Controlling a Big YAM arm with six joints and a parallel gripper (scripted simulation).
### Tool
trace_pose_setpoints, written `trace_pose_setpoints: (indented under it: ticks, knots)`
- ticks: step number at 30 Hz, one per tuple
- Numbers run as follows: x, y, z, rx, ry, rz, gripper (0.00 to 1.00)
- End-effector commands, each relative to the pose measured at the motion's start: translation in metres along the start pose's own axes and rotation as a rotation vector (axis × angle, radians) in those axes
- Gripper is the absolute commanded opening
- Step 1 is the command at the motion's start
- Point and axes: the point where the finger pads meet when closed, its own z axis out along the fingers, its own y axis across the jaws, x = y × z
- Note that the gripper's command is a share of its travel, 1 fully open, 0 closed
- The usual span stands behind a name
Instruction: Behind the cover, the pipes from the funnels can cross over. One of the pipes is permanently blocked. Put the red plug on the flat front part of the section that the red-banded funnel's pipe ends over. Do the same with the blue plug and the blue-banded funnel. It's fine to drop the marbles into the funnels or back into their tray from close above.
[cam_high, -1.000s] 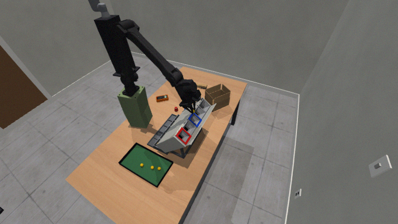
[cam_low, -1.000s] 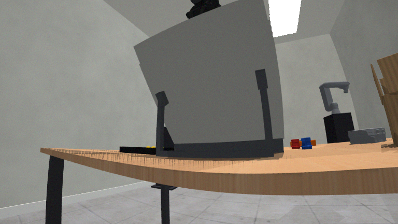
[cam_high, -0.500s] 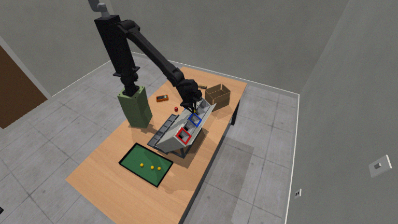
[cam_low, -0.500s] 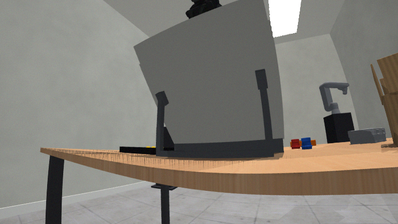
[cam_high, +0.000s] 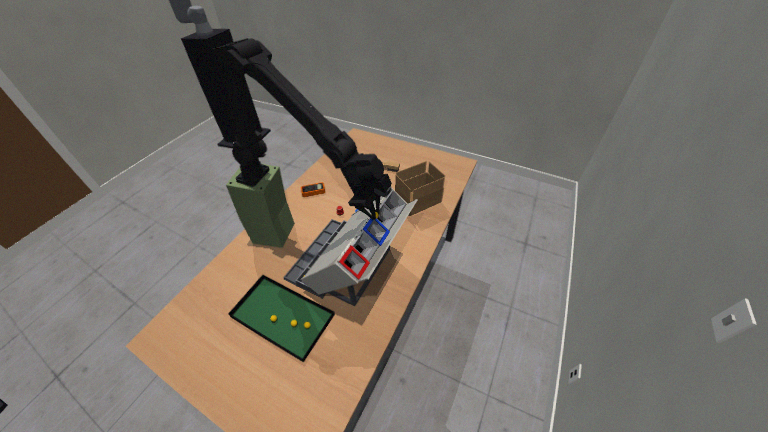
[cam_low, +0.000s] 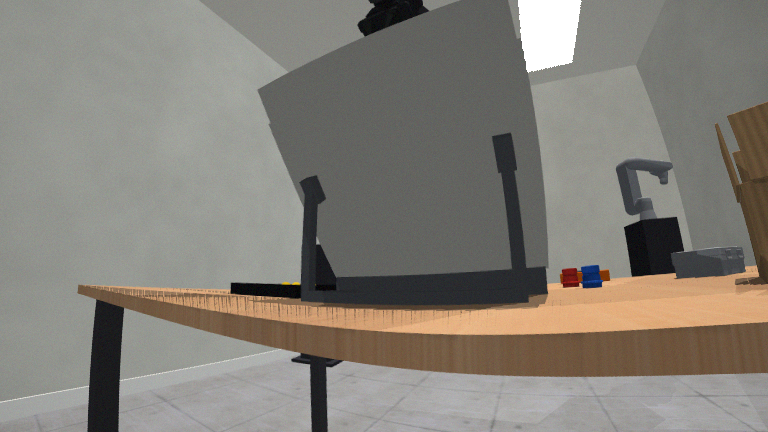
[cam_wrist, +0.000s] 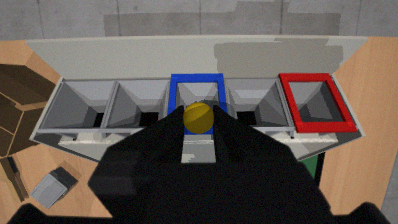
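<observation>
My gripper (cam_wrist: 198, 111) is shut on a yellow marble (cam_wrist: 198, 118) and holds it just above the blue-banded funnel (cam_wrist: 196, 97), the middle one in a row of several funnels. The red-banded funnel (cam_wrist: 317, 102) is at the right end in the wrist view. In the top view the gripper (cam_high: 370, 210) hangs over the blue-banded funnel (cam_high: 375, 231), with the red-banded funnel (cam_high: 353, 261) nearer the tray. The red plug (cam_high: 339, 210) stands on the table beside the cover; the red plug (cam_low: 570, 277) and blue plug (cam_low: 590, 275) stand side by side in the exterior view.
A green tray (cam_high: 281, 315) holds three yellow marbles. The grey cover (cam_low: 408, 150) on its dark stand hides the pipes. A cardboard box (cam_high: 419, 185), an orange device (cam_high: 313, 188) and the green arm base (cam_high: 261, 204) stand on the table.
</observation>
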Motion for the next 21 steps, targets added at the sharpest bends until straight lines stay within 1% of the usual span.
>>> trace_pose_setpoints:
  ticks: [1,8,21]
  knots:
    - [-0.01,0.004,0.008,0.0,-0.024,0.0,0.0]
    - [0.001,0.002,0.019,0.001,-0.022,0.001,0.0]
    - [0.007,0.003,0.026,0.001,-0.034,0.001,0.0]
